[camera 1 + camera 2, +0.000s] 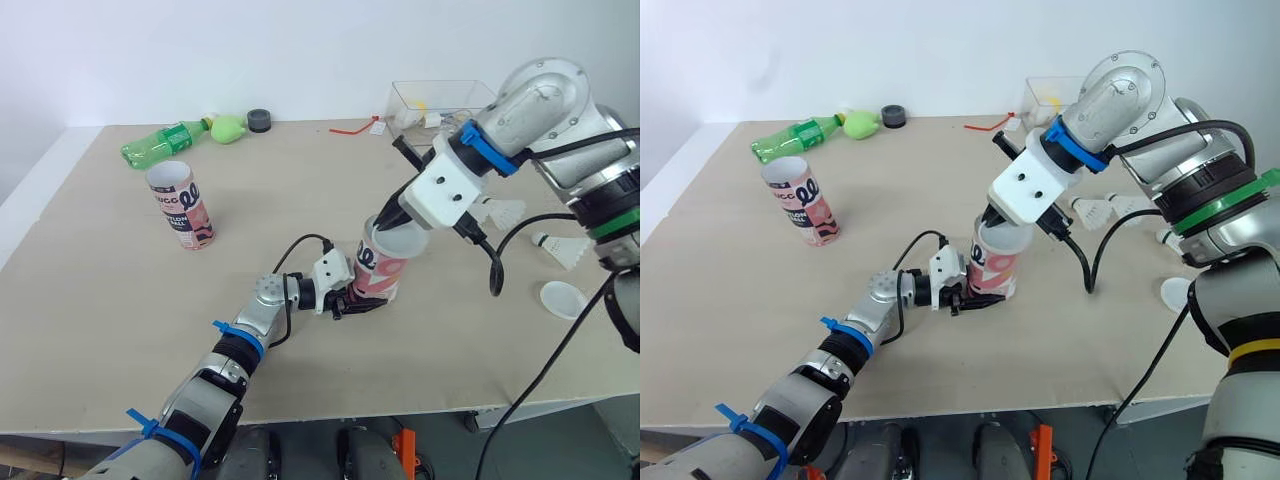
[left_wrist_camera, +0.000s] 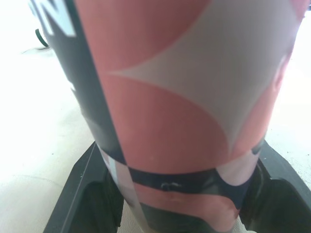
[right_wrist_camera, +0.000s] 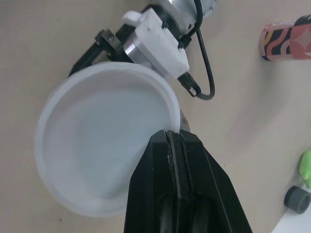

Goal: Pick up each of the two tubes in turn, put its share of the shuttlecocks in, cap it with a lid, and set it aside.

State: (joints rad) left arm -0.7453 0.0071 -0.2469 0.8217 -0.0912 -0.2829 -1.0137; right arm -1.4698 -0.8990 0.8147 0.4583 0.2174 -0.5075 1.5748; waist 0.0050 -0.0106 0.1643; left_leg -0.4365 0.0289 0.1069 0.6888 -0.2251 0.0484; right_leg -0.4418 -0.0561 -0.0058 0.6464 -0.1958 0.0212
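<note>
Capping the tube (image 1: pixel 385 262) at mid-table, we bring a lid (image 3: pixel 97 145) to its mouth.
Our left gripper (image 1: pixel 352 300) has its fingers clamped on the base of the tube; our right gripper (image 3: pixel 172 138) pinches the lid by its rim, fingers together, just over the mouth. Held by one edge, the lid may go down tilted and jam, or lever the tube from our left grip.

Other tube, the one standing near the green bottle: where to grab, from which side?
Grip the second tube across its lower wall, coming in level from the near side. It stands upright, mouth open upward, so a side grip keeps the mouth free; the green bottle lies behind it.
</note>
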